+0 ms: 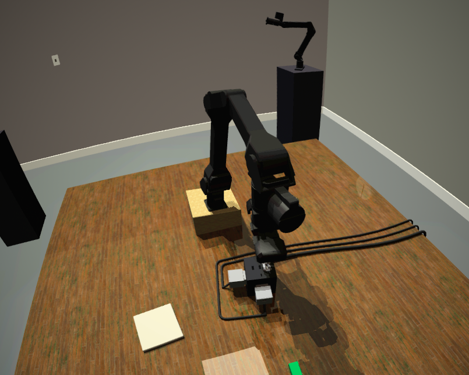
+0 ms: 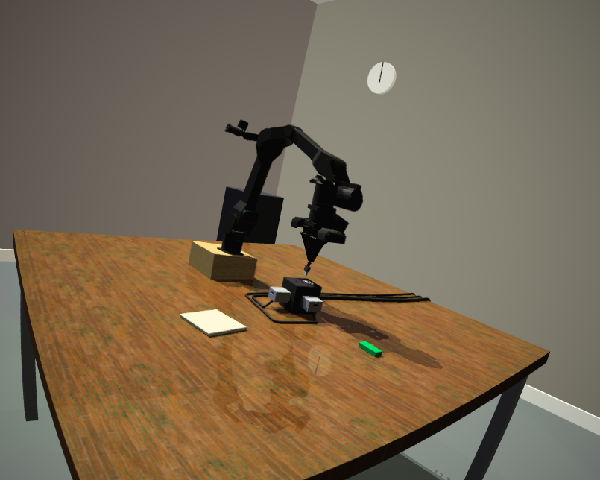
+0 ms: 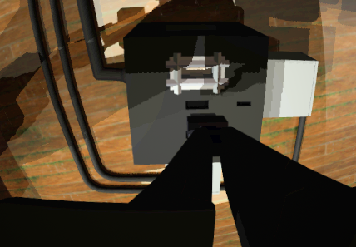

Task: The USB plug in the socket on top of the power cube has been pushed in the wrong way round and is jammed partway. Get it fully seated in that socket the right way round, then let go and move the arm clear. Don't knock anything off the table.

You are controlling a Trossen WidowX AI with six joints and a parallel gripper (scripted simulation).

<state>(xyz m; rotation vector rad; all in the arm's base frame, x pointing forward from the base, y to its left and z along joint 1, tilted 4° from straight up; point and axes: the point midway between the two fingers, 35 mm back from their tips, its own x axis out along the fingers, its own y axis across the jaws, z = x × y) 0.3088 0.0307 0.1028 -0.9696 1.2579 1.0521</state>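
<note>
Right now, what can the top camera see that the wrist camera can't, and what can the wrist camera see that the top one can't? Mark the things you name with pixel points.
Only top: the green block (image 1: 295,368) and cream square (image 1: 158,327).
Only wrist: the shut gripper's (image 3: 210,130) fingertips, close up.
Both: the power cube (image 1: 260,285) (image 3: 155,145) and black cables (image 1: 327,250) (image 3: 89,33).

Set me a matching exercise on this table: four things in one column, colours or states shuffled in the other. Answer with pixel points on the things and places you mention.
1. gripper (image 2: 306,268) (image 3: 212,139)
2. power cube (image 1: 255,277) (image 2: 295,297) (image 3: 158,125)
3. square tile (image 1: 158,327) (image 2: 213,322)
4. small block (image 1: 295,368) (image 2: 370,349)

A. bright green
B. black, with pale grey adapters (image 1: 236,276) (image 2: 279,294) (image 3: 295,88) at its sides
C. shut on the USB plug (image 3: 207,122)
D. cream, lying flat

Pairs: 1-C, 2-B, 3-D, 4-A
</note>
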